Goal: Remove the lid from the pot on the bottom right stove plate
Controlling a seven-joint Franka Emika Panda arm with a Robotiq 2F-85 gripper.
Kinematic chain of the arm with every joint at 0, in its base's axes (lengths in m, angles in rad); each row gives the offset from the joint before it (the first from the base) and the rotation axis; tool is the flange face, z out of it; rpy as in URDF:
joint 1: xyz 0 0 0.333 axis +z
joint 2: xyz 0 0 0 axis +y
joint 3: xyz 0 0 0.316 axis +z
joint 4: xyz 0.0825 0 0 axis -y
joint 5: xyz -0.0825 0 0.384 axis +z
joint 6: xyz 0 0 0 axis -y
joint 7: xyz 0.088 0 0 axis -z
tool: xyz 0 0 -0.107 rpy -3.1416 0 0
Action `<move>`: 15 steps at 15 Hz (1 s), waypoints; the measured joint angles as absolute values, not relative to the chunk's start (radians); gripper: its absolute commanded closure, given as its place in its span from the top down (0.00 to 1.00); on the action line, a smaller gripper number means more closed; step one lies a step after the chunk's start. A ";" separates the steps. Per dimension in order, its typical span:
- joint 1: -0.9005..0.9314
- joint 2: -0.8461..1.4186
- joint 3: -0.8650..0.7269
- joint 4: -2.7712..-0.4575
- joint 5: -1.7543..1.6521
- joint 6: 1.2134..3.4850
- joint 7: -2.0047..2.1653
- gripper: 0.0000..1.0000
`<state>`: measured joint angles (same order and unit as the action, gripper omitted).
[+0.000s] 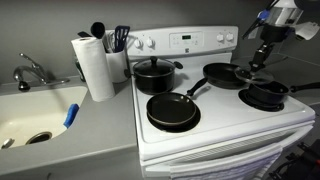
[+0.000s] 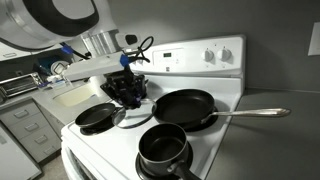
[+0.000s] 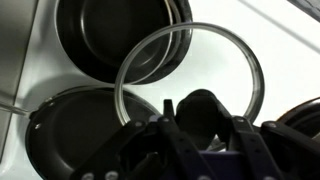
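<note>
Lid's clear of the pot
Your hand (image 3: 203, 122) is clamped on the knob of the glass lid (image 3: 190, 90); the open pot (image 2: 165, 150) sits lower, off to one side. Keep it level, swing away slowly.

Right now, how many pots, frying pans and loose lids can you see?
Pots: 2, one at the back, one in front
Frying pans: 2, one in front, one at the back
Loose lids: 1, the glass lid in the gripper
Total: 5
</note>
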<state>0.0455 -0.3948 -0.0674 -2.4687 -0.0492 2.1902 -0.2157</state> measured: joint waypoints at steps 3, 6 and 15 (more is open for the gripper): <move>0.070 -0.340 0.013 -2.430 -0.036 2.194 -0.075 0.15; 0.087 -0.263 0.076 -2.374 -0.036 2.194 0.033 0.15; 0.118 -0.138 0.160 -2.331 -0.036 2.243 0.284 0.15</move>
<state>0.1179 -0.1379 0.1599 -2.3306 -0.0358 2.2426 0.2839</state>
